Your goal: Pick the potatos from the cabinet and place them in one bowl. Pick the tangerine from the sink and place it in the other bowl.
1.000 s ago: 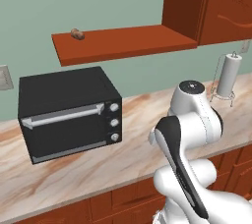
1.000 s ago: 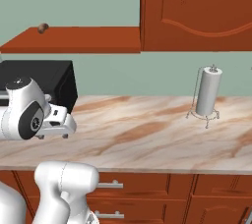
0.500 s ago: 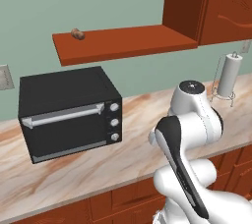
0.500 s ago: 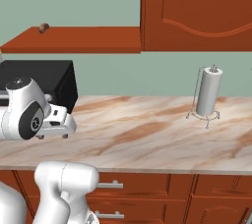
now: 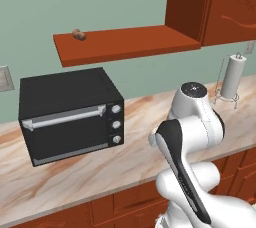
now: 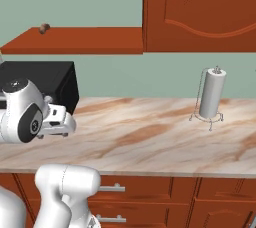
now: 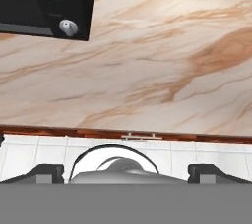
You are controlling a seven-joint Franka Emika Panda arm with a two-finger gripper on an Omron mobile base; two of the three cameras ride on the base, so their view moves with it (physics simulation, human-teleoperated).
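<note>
On the left I see one of the potatos [image 5: 78,34], a small brown lump, sitting near the left end of the open shelf board of the cabinet [image 5: 125,44]. In the right base view the same potato [image 6: 44,28] sits far back on that red-brown board [image 6: 80,42]. Right under the shelf stands a black toaster oven [image 5: 70,114] with a silver handle and three round knobs, and it rests on the marble tabletop [image 5: 75,172]. Next comes my white arm [image 5: 192,122], folded up in front of the tabletop, with its hand low and close to the oven's right side. In the hand view my jaws are spread wide with nothing between them, and their two dark tips [image 7: 47,173] sit far apart at the bottom, looking down at the tabletop [image 7: 162,70] and a corner of the oven [image 7: 49,2]. Farther right, the closed cabinet doors [image 6: 200,12] hang above the tabletop. Under them a white paper towel roll [image 6: 212,93] stands upright in a thin wire holder, well apart from the oven.
</note>
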